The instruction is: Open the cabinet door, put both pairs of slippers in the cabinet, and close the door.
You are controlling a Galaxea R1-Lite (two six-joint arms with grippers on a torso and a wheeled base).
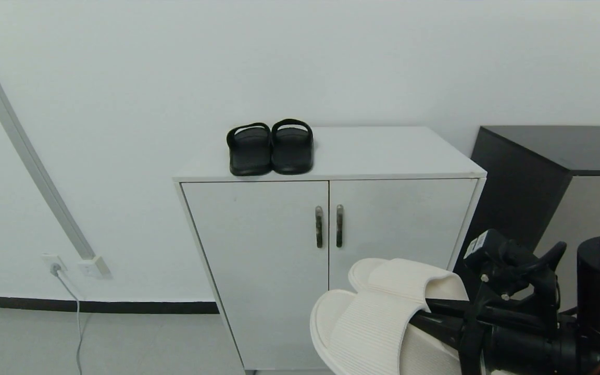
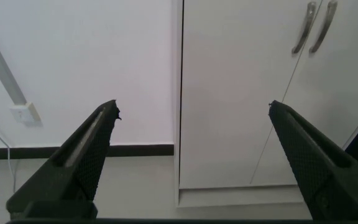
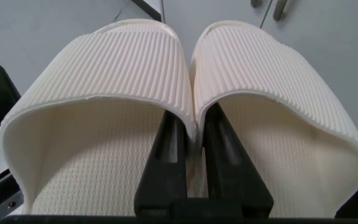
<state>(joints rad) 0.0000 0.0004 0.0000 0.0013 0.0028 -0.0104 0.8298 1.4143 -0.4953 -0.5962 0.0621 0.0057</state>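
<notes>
Head view: right tool (image 1: 427, 310) clamps both white slippers (image 1: 378, 312).
Left tool (image 2: 191, 112) spread wide, free for shut cabinet doors (image 2: 241, 93) ahead.

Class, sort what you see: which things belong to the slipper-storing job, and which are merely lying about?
Job: white two-door cabinet; its metal door handles; black slide slippers on its top; cream ribbed slippers on the right tool.
Lying about: black side cabinet; white wall sockets; grey cable.

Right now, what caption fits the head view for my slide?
Right gripper holds white slippers before the closed cabinet; black slippers sit on top.
</notes>
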